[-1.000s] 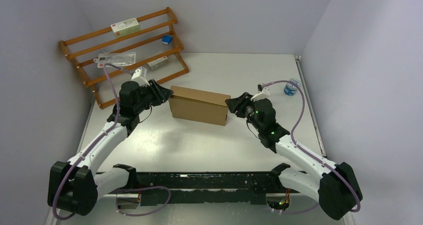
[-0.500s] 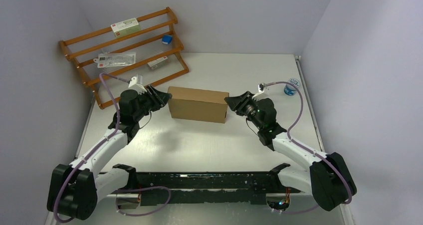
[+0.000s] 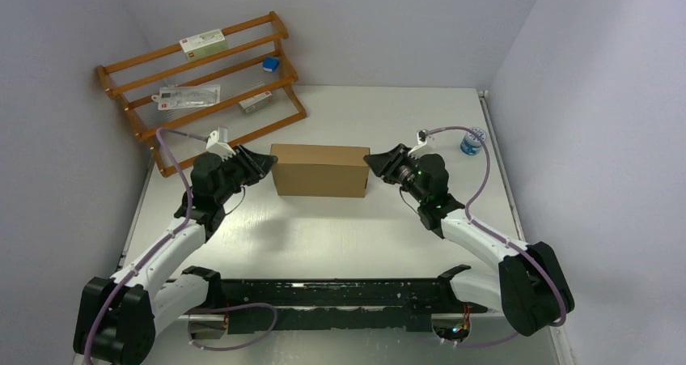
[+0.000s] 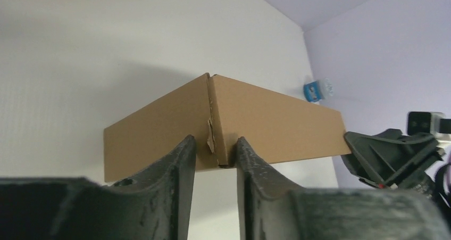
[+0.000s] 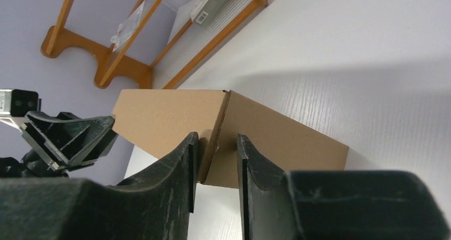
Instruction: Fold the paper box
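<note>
One plain brown corrugated cardboard box [image 3: 320,171] out there, just the one. Two black two-finger grippers: left gripper [image 3: 260,164], right gripper [image 3: 375,163]. One orange-brown wooden rack [image 3: 146,57] carrying four small items: three flat labelled packets, namely top packet [image 3: 202,41], clear packet [image 3: 189,96] and low packet [image 3: 256,100], plus one little blue cube [image 3: 270,64]. One small blue-and-white container [image 3: 472,142]. One white table [image 3: 340,235].

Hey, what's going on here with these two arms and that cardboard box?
Two robot arms are working on a brown box that sits folded up and closed on the table. The left gripper is at the box's left end and the right gripper at its right end. Each has its fingers astride a corner edge of the box. Whether they are pinching it or only bracketing it can't be told.
</note>
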Motion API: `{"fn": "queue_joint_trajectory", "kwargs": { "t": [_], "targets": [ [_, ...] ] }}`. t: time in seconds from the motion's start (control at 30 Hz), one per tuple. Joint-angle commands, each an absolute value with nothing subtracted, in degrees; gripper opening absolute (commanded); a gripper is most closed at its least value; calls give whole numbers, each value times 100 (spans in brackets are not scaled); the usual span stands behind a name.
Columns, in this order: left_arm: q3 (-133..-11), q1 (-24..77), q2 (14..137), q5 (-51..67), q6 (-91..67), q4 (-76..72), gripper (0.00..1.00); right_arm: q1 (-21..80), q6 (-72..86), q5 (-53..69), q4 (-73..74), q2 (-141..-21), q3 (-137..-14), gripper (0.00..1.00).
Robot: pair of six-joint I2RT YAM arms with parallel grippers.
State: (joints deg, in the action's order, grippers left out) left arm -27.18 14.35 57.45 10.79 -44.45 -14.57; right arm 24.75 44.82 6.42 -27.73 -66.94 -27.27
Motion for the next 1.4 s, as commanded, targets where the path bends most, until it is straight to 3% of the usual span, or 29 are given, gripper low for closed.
{"fn": "queue_joint_trajectory", "kwargs": {
  "t": [0.0, 0.33, 0.43, 0.57, 0.63, 0.77, 0.93, 1.37],
  "targets": [
    [-1866, 1388, 6178, 1384, -4559, -529, 28, 1948, 4030, 880, -1007, -7268, -2019, 28],
    [-1178, 1064, 6425, 2095, -5367, -1617, 16, 1658, 3881, 1281, -1111, -7945, -1974, 11],
    [-1266, 1007, 6602, 2194, -5247, -1474, 18, 1644, 3871, 1384, -1166, -8147, -1960, 4],
    [-1459, 976, 6449, 2023, -5000, -1149, 22, 1646, 3776, 1613, -1195, -8068, -2013, 3],
    [-1601, 969, 6284, 1865, -4891, -938, 24, 1649, 3722, 1761, -1217, -7896, -2092, 9],
    [-1876, 967, 6047, 1657, -4654, -610, 26, 1636, 3628, 1863, -1160, -7511, -2382, 41],
    [-1988, 967, 5944, 1557, -4501, -438, 26, 1609, 3611, 2180, -1320, -7129, -2687, 48],
    [-2052, 967, 6241, 1786, -4383, -648, 29, 1436, 3694, 3491, -2900, -7770, -1917, 7]
  ]
}}
